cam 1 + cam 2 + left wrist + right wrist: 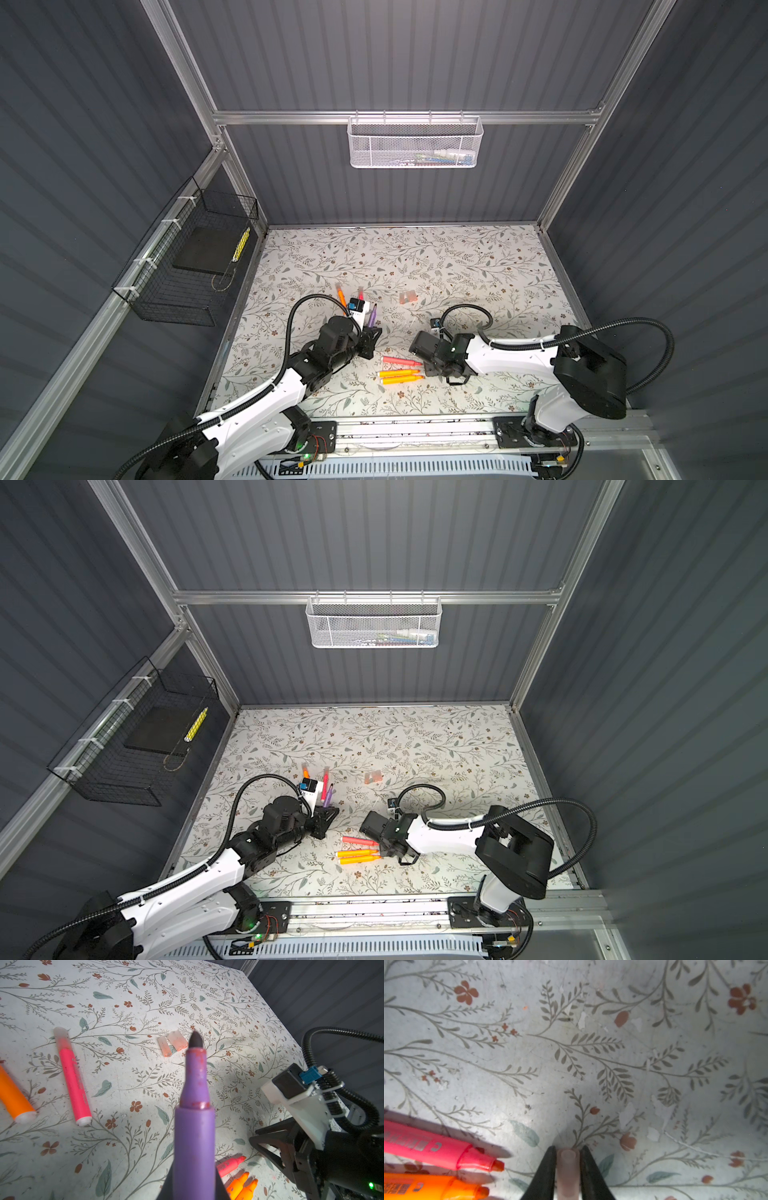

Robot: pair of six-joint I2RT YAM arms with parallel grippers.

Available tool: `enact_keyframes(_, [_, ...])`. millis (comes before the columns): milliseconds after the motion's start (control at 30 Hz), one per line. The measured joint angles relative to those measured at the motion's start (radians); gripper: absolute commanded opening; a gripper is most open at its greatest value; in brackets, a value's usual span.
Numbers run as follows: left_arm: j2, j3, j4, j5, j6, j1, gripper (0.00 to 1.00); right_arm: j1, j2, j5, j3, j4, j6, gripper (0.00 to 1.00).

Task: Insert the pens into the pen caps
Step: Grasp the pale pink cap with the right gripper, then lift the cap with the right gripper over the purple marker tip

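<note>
Right wrist view: my right gripper [569, 1148] pinches a clear cap [568, 1174]; my left gripper [193, 1187] clamps the purple pen [194, 1122]. I count two capped pens [72, 1080], four to go.

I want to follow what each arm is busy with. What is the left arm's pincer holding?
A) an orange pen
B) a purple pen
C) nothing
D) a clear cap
B: in the left wrist view the purple pen sticks out of the left pincer with its dark tip bare. The clear cap sits in the right pincer instead.
</note>
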Motion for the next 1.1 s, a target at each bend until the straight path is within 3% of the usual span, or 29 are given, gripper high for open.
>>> enact_keyframes(333, [-0.053, 0.0, -0.008, 0.001, 0.0, 0.0, 0.0, -0.014, -0.119, 0.005, -0.102, 0.057, 0.016, 0.1])
enact_keyframes(633, [0.04, 0.022, 0.062, 0.045, -0.021, -0.034, 0.0, -0.194, -0.57, 0.016, -0.204, 0.22, -0.023, 0.06])
enact_keyframes(833, [0.144, 0.085, 0.132, 0.081, -0.024, -0.073, 0.0, -0.225, -0.814, 0.056, -0.248, 0.378, -0.063, 0.06])
enact_keyframes(1100, [0.24, 0.12, 0.253, 0.12, -0.023, -0.142, 0.0, -0.256, -0.873, 0.052, -0.294, 0.612, -0.092, 0.05])
